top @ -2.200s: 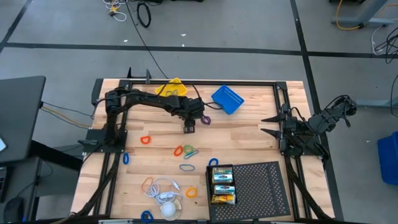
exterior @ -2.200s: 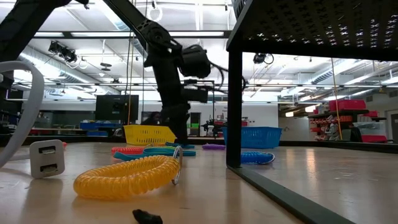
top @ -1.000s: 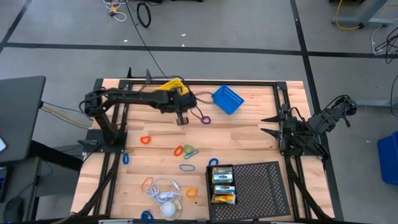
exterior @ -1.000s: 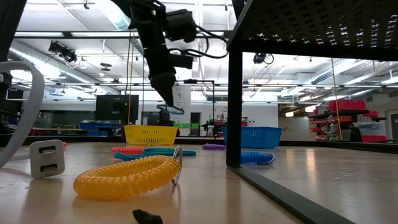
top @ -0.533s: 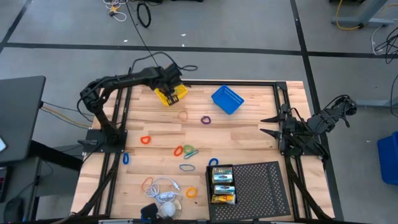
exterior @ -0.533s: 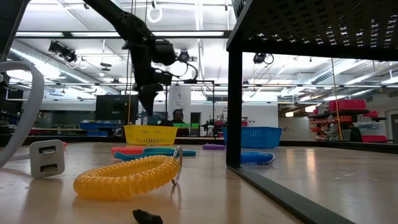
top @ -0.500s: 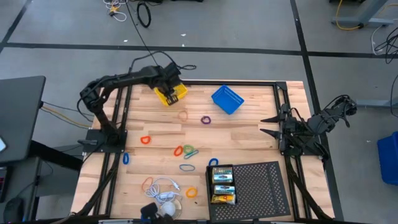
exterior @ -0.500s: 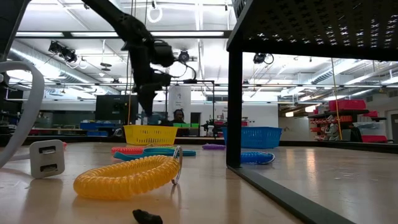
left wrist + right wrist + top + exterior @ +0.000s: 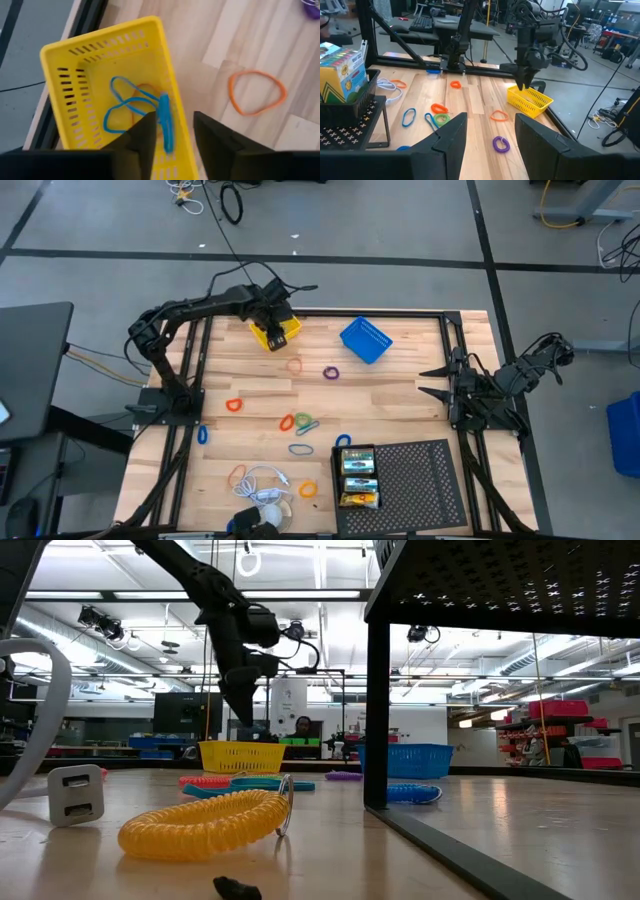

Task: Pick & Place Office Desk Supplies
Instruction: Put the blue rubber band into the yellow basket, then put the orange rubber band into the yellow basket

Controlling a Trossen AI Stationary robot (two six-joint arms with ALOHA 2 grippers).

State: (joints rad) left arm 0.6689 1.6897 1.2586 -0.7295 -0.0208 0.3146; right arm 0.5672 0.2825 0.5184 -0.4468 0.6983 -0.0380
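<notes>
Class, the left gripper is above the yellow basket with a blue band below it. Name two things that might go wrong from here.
1. The blue band lies partly against the wall of the yellow basket; it might hang over the rim rather than settle inside.
2. The left gripper hangs low over the basket near the table's back edge; a careless retreat might nudge the basket off.

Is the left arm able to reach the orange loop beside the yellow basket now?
Probably yes: the left gripper hangs over the yellow basket, and the orange loop lies close by on bare wood, nothing covering it.
</notes>
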